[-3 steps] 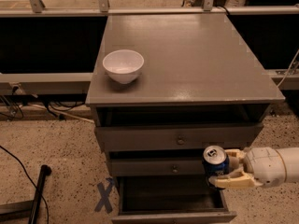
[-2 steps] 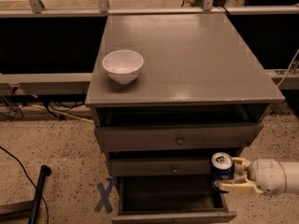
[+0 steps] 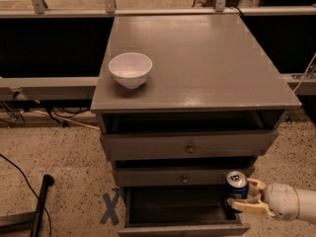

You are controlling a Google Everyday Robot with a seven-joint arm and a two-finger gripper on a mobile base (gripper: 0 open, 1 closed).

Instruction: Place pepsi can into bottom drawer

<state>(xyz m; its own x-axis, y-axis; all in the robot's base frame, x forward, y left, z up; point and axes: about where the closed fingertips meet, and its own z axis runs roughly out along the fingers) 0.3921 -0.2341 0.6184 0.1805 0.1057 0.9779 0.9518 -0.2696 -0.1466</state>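
The grey cabinet top (image 3: 207, 58) carries a single white bowl (image 3: 130, 69), upright near its front left corner. The cabinet stands on a speckled floor (image 3: 64, 152). On the floor, a blue tape cross (image 3: 111, 207) lies just left of the open bottom drawer (image 3: 182, 229), a black cable (image 3: 19, 172) curves along the left side, and a dark bar (image 3: 40, 204) rests at the lower left. The gripper (image 3: 240, 195) clasps the pepsi can (image 3: 237, 180) at the drawer's right end.
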